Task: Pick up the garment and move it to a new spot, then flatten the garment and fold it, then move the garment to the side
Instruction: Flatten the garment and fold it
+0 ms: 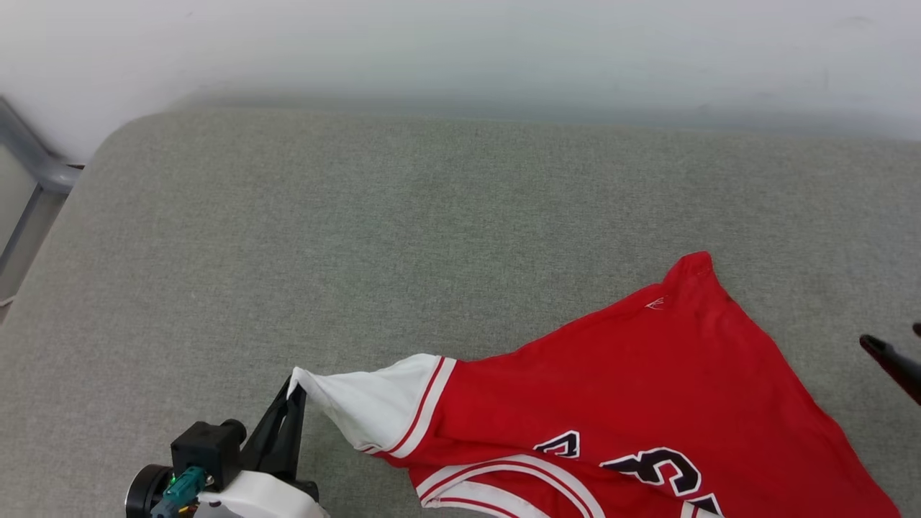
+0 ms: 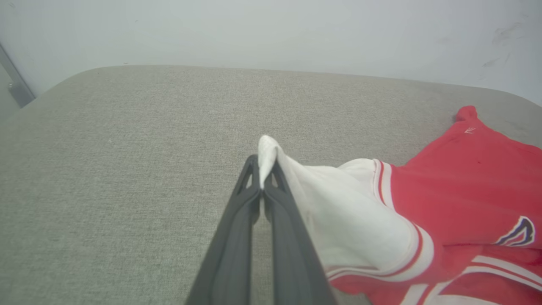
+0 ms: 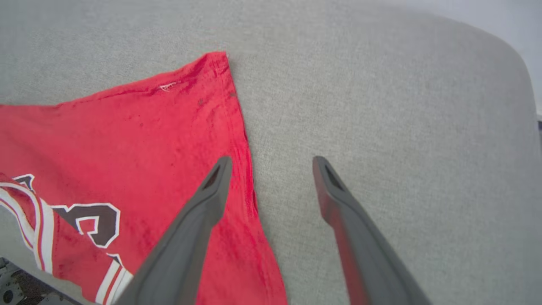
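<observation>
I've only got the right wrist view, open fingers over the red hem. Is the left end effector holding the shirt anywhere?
Observer: Yes, the left end effector is shut on the tip of the white sleeve of the garment.
Operator: Is that sleeve lying flat?
Observer: No, it is drawn to a point at the fingertips, stretched away from the red body.
Operator: What's beyond that side?
Observer: A grey metal frame stands past the left corner of the cushion.

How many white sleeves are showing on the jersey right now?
1: the white sleeve at the garment's left end, tip pinched by the left gripper. The other may be folded under or out of frame.
</observation>
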`<state>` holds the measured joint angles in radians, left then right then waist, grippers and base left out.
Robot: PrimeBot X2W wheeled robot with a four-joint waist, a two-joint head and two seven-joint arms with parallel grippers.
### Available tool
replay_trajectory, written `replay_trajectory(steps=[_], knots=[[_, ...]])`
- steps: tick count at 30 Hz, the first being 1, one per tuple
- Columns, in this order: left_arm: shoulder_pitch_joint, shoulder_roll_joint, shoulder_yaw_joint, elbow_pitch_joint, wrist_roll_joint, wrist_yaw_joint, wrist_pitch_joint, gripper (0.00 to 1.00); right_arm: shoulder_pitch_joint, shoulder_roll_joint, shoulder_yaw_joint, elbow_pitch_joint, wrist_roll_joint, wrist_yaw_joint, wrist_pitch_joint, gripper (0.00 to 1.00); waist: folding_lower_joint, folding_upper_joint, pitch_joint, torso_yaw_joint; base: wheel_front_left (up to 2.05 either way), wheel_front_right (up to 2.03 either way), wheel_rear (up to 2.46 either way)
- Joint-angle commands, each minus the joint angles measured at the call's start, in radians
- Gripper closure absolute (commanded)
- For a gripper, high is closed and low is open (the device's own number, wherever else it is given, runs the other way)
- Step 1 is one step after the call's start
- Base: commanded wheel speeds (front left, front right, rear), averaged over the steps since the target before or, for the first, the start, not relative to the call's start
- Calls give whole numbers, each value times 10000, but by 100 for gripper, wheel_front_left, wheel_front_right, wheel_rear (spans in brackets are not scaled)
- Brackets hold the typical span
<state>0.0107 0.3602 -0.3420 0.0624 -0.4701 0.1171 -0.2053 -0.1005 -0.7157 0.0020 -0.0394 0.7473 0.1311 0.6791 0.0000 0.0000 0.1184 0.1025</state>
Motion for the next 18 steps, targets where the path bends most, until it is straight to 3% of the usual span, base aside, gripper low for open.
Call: replay_trajectory(steps=[1,6,11,18], knots=[[-197,-54,-19,-65,73,-14,-21,100,-406,-36,120,-199,-120,-8,151,0,0,0,186,155,0,0,0],[-564,-123,-155,-131,137,-87,-69,100,-1835,8,1006,-443,-435,-8,914,0,0,0,624,440,0,0,0],[-877,-235,-255,-109,199,-160,-114,100,-3096,234,1936,130,-766,-9,1736,0,0,0,963,668,0,0,0],[-1389,-414,-419,-36,287,-277,-222,100,-5007,540,3227,1862,-1270,-9,2511,0,0,0,1528,1079,0,0,0]])
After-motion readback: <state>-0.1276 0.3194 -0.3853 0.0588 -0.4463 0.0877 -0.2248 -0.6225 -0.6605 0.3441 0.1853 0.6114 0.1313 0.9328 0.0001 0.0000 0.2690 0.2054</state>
